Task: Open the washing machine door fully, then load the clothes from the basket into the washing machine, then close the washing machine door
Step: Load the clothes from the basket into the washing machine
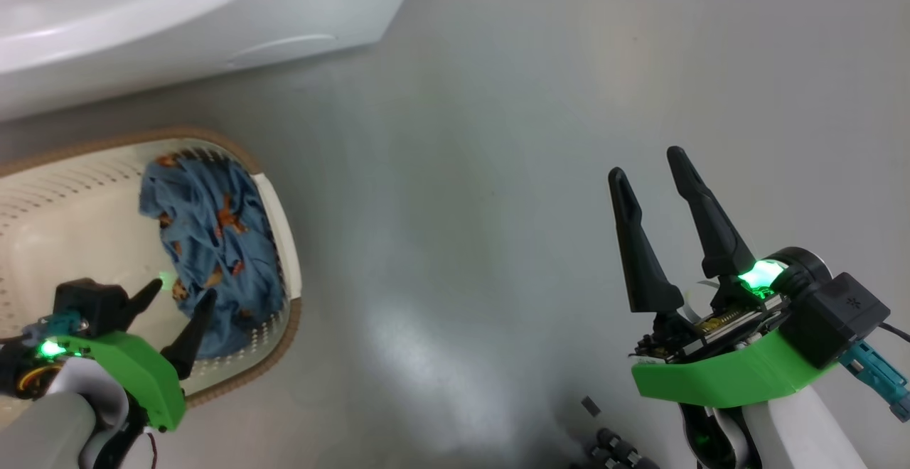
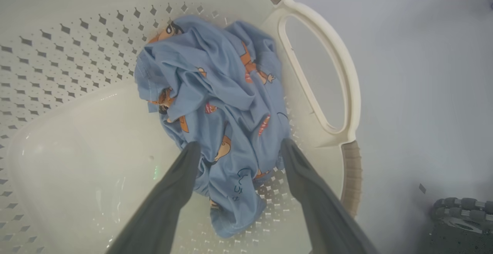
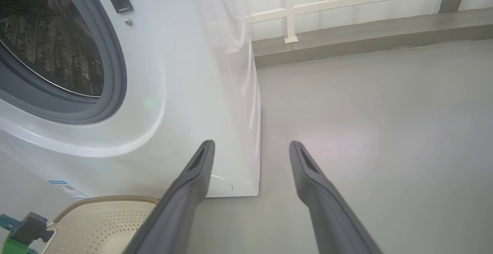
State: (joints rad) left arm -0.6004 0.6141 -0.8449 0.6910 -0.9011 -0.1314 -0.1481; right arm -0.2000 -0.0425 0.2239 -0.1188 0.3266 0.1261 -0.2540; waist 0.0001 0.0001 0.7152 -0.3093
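Head view — left gripper (image 2: 240, 143) spread apart over blue clothes (image 2: 215, 104) in basket (image 2: 348, 92), right gripper (image 1: 646, 162) likewise apart, over grey floor (image 1: 462, 241)

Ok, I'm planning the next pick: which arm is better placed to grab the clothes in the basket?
Left. The left gripper hangs open astride the clothes in the basket; the right gripper is open above the floor, well aside.

The clothes (image 2: 219, 92) are light blue with little orange-brown cartoon prints, the basket (image 2: 77, 54) around them is cream with diamond-shaped holes and a brown woven-look rim, the washer (image 3: 192, 73) behind the basket is glossy white with a grey gasket (image 3: 115, 65), and the floor (image 1: 498, 170) is plain pale grey.
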